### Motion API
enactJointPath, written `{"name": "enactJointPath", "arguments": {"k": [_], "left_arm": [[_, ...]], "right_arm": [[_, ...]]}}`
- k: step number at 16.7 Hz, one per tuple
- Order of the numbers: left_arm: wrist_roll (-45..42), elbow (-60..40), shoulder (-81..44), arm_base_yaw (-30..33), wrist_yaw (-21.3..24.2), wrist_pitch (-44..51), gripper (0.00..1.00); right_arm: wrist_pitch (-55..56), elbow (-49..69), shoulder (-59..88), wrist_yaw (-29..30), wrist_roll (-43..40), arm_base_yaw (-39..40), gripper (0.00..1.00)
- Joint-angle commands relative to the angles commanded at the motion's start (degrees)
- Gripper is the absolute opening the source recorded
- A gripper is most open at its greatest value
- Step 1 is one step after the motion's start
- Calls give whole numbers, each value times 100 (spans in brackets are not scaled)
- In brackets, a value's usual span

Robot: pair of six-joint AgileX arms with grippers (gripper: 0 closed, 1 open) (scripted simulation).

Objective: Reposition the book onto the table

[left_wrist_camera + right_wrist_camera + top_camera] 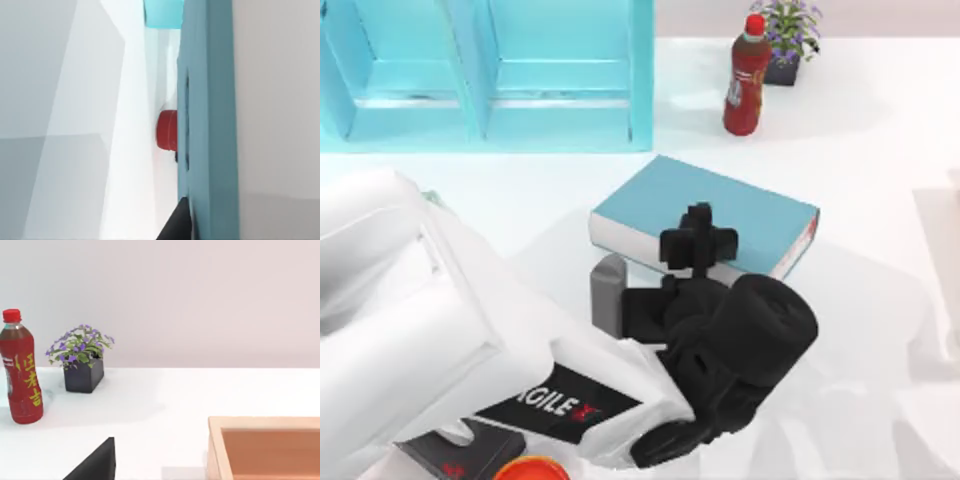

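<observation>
The book (720, 212), light blue with white page edges and a red mark at its right end, is at the middle of the table (880, 150), in front of the shelf unit. From the lower left my left arm reaches in, and its black gripper (698, 243) is shut on the book's near long edge. In the left wrist view the book's blue cover (210, 125) runs close along one black fingertip (175, 226). Whether the book rests on the table or hangs just above it, I cannot tell. A dark part of my right gripper (95, 464) shows in the right wrist view.
A turquoise shelf unit (490, 70) stands at the back left. A red bottle (747, 75) (20, 370) and a small potted plant (788, 35) (82, 360) are at the back right. A wooden box (265, 445) lies near the right gripper. A black tissue box (460, 455) sits at the front left.
</observation>
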State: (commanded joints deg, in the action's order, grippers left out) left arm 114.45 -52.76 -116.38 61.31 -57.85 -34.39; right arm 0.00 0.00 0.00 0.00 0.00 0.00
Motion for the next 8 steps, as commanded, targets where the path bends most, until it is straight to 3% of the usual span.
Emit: {"name": "enactJointPath", "arguments": {"k": [8], "left_arm": [[0,0,0,0,0,0,75]], "right_arm": [[0,0,0,0,0,0,100]]}}
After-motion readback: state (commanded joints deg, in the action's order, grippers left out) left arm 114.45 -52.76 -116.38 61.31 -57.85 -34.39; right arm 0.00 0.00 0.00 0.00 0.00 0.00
